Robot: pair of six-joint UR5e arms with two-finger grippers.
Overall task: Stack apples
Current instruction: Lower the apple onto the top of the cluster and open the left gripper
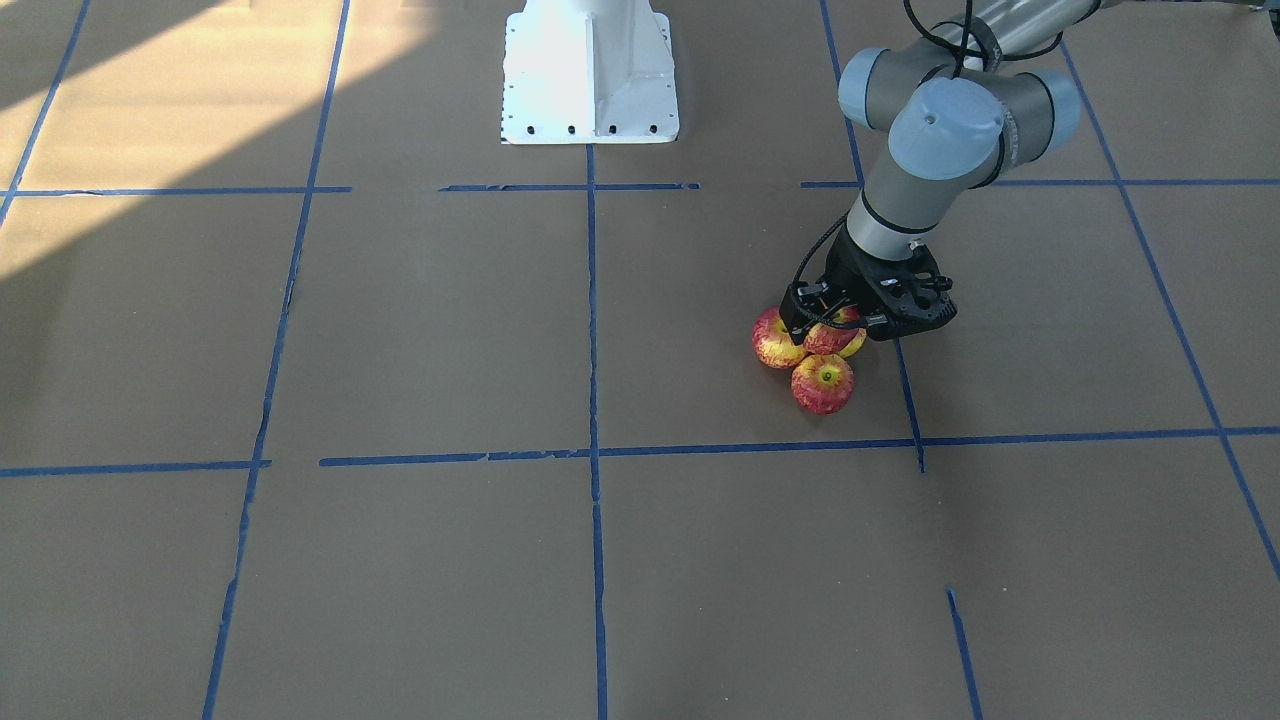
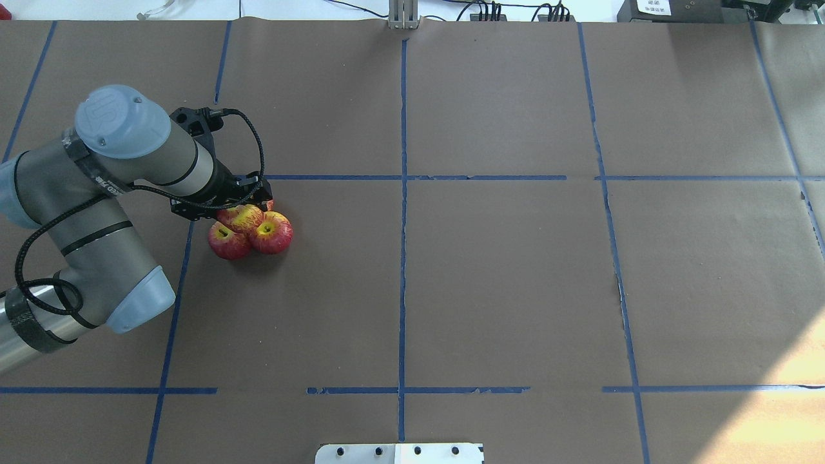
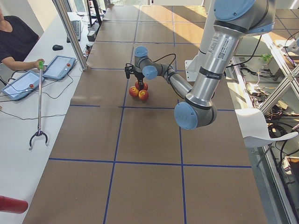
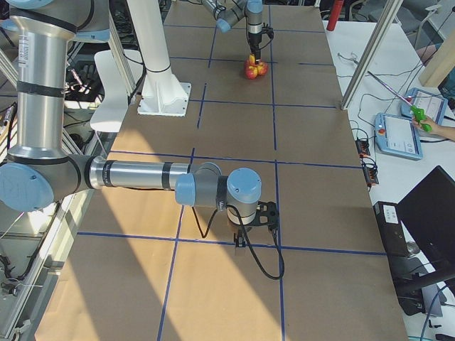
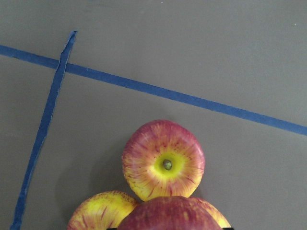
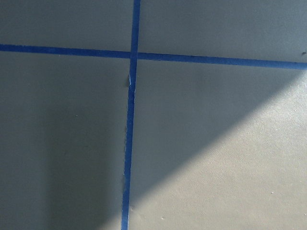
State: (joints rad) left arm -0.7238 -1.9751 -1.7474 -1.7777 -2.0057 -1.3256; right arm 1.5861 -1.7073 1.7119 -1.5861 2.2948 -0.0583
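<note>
The apples lie in a tight cluster on the brown table. Three base apples touch one another: one [image 1: 823, 385] nearest the front camera, one [image 1: 770, 340] beside it, and a yellower one [image 1: 855, 346] mostly hidden. A fourth apple [image 2: 242, 218] sits on top of them, between the fingers of my left gripper [image 2: 243, 205], which is shut on it. In the left wrist view the top apple [image 5: 170, 214] fills the bottom edge above a base apple [image 5: 163, 160]. My right gripper [image 4: 254, 226] hovers far from the apples over a blue tape cross; it is open.
The table [image 2: 503, 270] is covered in brown paper marked by a blue tape grid [image 2: 403, 258]. The white robot base [image 1: 590, 80] stands at the table's edge. An operator with tablets and a grabber stick [image 3: 39, 107] is at a side desk.
</note>
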